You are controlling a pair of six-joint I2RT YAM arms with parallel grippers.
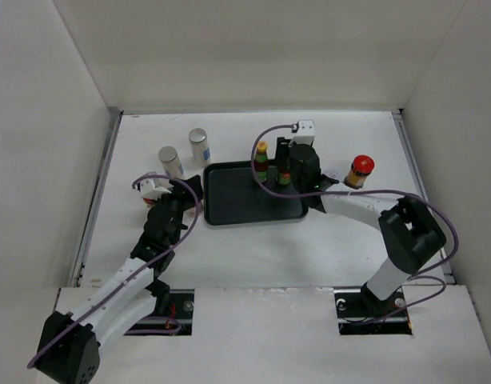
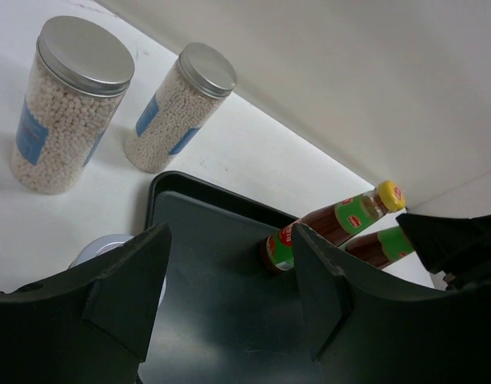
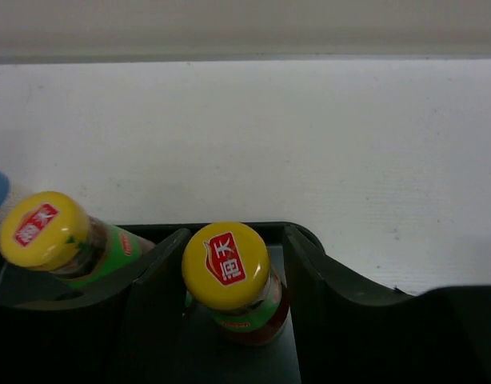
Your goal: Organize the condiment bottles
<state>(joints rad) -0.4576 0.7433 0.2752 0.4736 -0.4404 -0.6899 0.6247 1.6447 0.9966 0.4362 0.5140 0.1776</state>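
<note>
The condiment bottles stand in and around a black tray [image 1: 229, 210] on the white table [image 1: 349, 248]. At the left, two white shakers [image 1: 172, 161] [image 1: 200, 146] stand beyond the tray's far-left corner, near each other but apart. The left gripper [image 1: 189, 190] hangs over the tray's left rim. The left wrist view shows its fingers [image 2: 125, 296] well apart, with only bare tray floor between them. That view also shows a short silver-lidded jar [image 2: 105, 246], just outside the tray and half hidden behind the left finger.

Two sauce bottles [image 1: 261, 161] [image 1: 284, 173] stand upright along the tray's far edge. The right gripper [image 3: 236, 234] straddles the right-hand one, whose yellow cap [image 3: 225, 266] sits between the fingers [image 3: 317, 296]. The cap hides the bottle's sides, so whether the fingers press on it cannot be told. A red-capped jar [image 1: 360, 170] stands on the table to the right, well clear of the tray.
</note>
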